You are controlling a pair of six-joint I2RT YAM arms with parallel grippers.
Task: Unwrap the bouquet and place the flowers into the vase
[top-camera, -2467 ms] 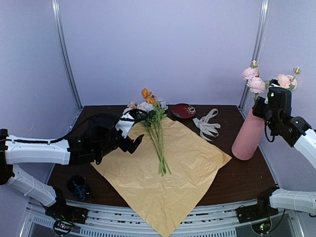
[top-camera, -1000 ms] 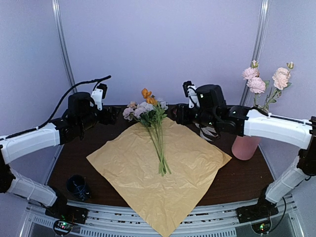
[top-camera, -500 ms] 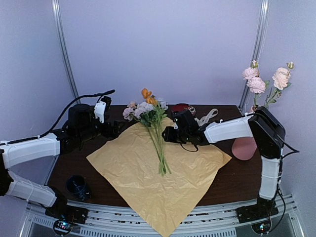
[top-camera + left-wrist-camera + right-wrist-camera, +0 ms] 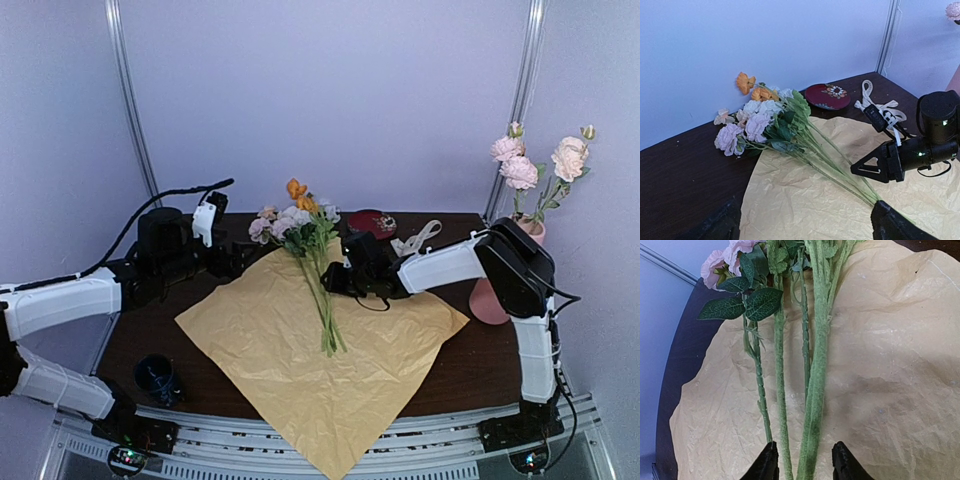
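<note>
Stems of the flowers (image 4: 812, 405) lie on the paper (image 4: 890, 365); our right jaws straddle them, half spread, to pinch; left jaws wide, idle beside the paper.

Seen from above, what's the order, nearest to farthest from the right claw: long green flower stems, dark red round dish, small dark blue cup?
1. Long green flower stems, beside the right gripper.
2. Dark red round dish, toward the back.
3. Small dark blue cup, near-left corner.

Paper (image 4: 300, 380) crinkled, matt; stems (image 4: 812, 405) fuzzy; vase (image 4: 487, 305) smooth.
</note>
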